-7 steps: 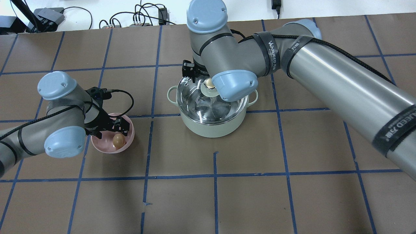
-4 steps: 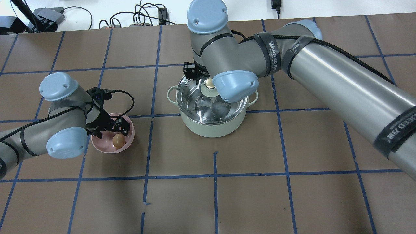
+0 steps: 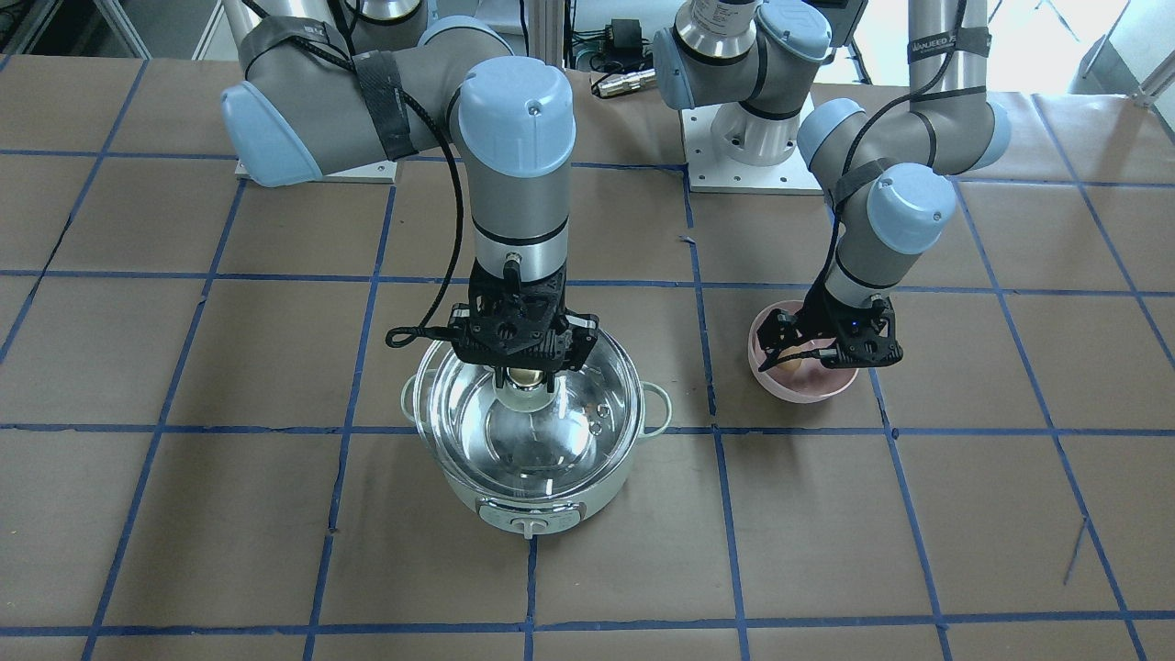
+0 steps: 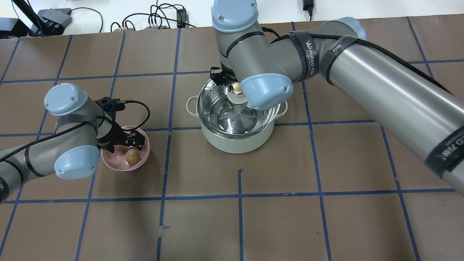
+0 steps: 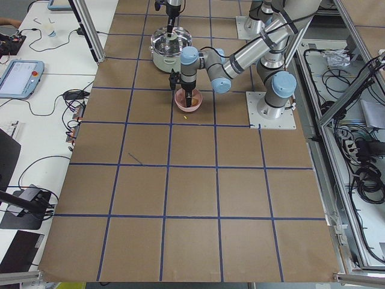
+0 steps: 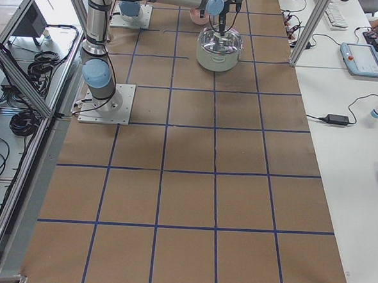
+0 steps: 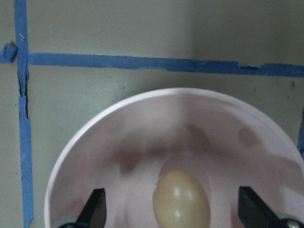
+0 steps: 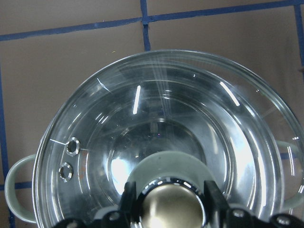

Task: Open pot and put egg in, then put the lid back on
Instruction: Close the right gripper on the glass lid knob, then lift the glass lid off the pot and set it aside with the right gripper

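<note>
Exterior front-facing: the right hand point(image 3: 525, 372) pinches the knob point(image 3: 525, 377) of the lid point(image 3: 560, 441) over the pot point(image 3: 542, 505). At the pot's 3 o'clock, the left hand point(image 3: 808, 358) hangs spread over the egg point(image 3: 791, 364) in the pink bowl point(image 3: 812, 393).

Overhead exterior: the lid has lifted and slid toward 12 o'clock, so opening looks under way.

Left wrist-mounted: the egg lies ungrasped between spread fingers point(image 7: 95, 211).

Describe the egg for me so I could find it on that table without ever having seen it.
On the brown table with blue tape squares, find the pale green pot, then the smaller pink bowl standing nearby. The egg lies inside that bowl: a small tan oval, loose, unlike the round beige knob fixed atop the pot's glass lid.
</note>
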Tool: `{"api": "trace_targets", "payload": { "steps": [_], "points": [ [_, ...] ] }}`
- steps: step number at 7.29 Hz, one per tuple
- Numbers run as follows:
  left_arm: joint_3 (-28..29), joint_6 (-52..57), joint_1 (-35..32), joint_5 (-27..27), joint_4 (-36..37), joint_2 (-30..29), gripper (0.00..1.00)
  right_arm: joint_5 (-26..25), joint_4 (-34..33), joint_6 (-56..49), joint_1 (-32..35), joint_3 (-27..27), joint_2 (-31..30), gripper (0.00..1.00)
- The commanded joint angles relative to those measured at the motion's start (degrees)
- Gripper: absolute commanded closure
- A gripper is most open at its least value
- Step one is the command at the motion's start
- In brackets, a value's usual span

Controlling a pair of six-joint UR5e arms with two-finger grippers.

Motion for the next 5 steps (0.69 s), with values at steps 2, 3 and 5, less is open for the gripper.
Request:
{"api": "trace_targets", "payload": {
  "steps": [2,3,5],
  "points": [
    [-0.8,0.33,0.09,0.29,2.05,-0.16,0.04,0.73,3.02,-0.45,-3.99,-0.52,-3.74,0.63],
    [-0.8,0.5,0.0,0.37,2.05,-0.16,0.04,2.13,6.68,-1.85,-7.41,-1.05,-6.63,0.63],
    [-0.02,1.03,0.0,0.72,1.71,-0.16,0.04,3.45,9.17,-7.47,-14.53,-0.96,-9.72,0.63]
  ]
}}
